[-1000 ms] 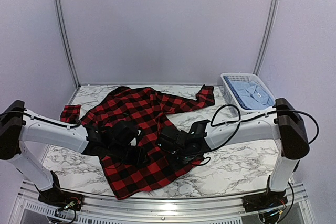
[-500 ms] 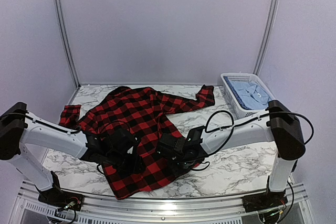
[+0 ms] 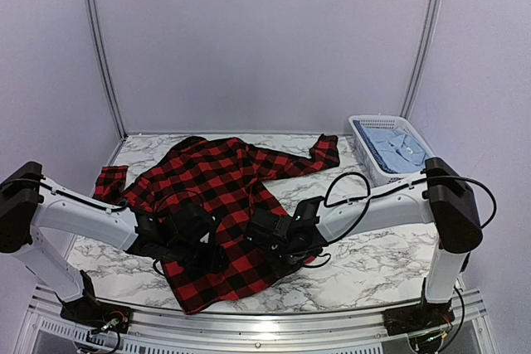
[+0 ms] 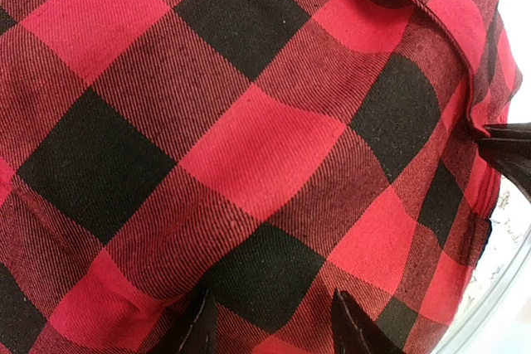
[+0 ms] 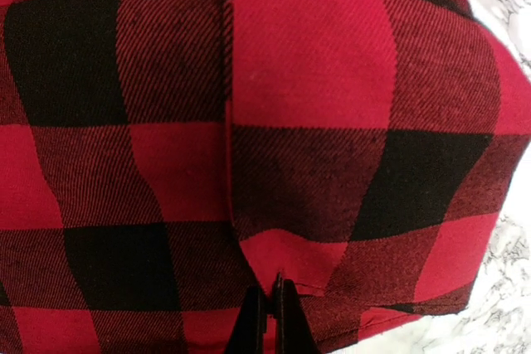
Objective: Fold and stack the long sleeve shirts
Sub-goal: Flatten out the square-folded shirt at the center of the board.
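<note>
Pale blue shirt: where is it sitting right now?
In the top view, the pale blue shirt lies inside the white basket at the far right of the table, just right of the red-and-black shirt's outstretched sleeve.

The checked shirt (image 3: pixel 217 181) was red-and-black buffalo check; second shirt (image 3: pixel 398 148) plain pale blue; basket (image 3: pixel 359 140) white; table (image 3: pixel 373 263) white marble, grey-veined.

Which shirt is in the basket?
The plain pale blue cloth shirt, lying in the white plastic lattice basket; the red-and-black checked shirt is spread on the table.
</note>
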{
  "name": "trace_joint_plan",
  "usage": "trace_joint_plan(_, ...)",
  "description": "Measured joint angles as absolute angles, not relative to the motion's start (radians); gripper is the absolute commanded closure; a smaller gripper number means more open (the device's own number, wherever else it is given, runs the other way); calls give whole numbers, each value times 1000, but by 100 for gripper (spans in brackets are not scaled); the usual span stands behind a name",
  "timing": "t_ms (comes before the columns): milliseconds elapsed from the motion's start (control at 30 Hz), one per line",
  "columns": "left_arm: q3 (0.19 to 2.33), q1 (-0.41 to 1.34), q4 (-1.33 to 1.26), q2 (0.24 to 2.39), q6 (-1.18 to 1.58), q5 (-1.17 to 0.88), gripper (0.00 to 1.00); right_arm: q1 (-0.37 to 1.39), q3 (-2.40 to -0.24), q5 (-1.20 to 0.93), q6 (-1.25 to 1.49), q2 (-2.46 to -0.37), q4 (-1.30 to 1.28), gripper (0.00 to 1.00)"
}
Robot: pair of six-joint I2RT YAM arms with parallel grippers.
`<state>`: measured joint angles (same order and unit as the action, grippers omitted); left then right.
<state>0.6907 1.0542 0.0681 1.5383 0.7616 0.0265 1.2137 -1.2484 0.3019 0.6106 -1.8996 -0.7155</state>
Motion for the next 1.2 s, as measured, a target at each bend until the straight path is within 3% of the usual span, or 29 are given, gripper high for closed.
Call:
trace_joint_plan(433,691,1054,84,1533,760,48,51,1129,-1283,354,616,-1779,-826,100)
trace_joint_plan(800,691,1054,155,1506,742,53,51,801,-973,403,606,-1641,-793,100)
trace_joint_plan(900,685,1054,181,1491,741,52,51,790,-941,400,606,-1625,-783,100)
trace_joint_plan(1100,624,1054,194,1422,745,42,51,790,-915,366,604,-1510,-765,63)
trace_joint_plan(1200,590,1054,196,1384,753,42,51,786,-970,366,584,-1492,-763,60)
